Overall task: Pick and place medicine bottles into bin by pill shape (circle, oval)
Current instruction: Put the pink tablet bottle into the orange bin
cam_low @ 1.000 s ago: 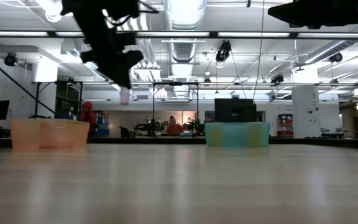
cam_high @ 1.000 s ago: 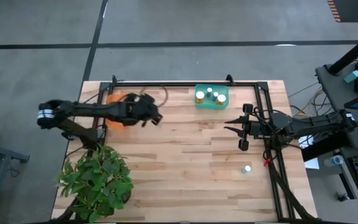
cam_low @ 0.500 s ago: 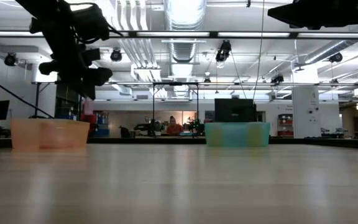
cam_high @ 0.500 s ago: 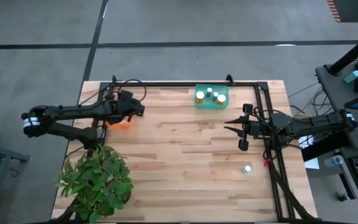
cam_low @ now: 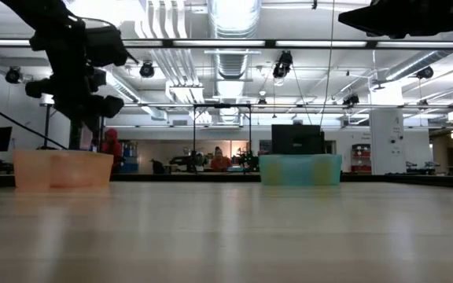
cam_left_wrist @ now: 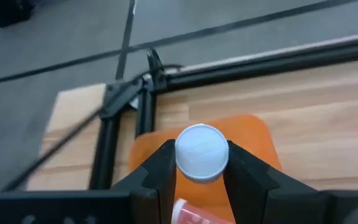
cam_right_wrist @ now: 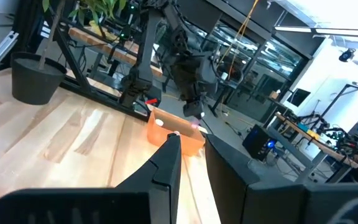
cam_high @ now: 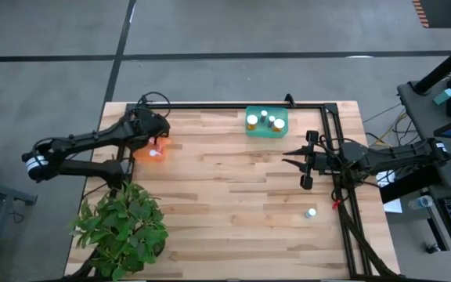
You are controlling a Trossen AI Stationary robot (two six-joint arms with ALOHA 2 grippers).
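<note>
A large open lab or workshop hall: bare ceiling ducts and strip lights overhead, a grey concrete floor under the wooden tabletop, and benches with monitors and equipment behind.

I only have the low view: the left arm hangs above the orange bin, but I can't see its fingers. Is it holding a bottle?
Observer: Yes. The left wrist view shows the left gripper shut on a white-capped bottle, right over the orange bin.
Operator: Anything already in that bin?
Observer: The high view shows one white cap in the orange bin.
Operator: And the green bin?
Observer: From above, the green bin holds four bottles.
Operator: Any bottles left on the table?
Observer: One loose bottle stands near the right edge, close to the waiting right gripper.
</note>
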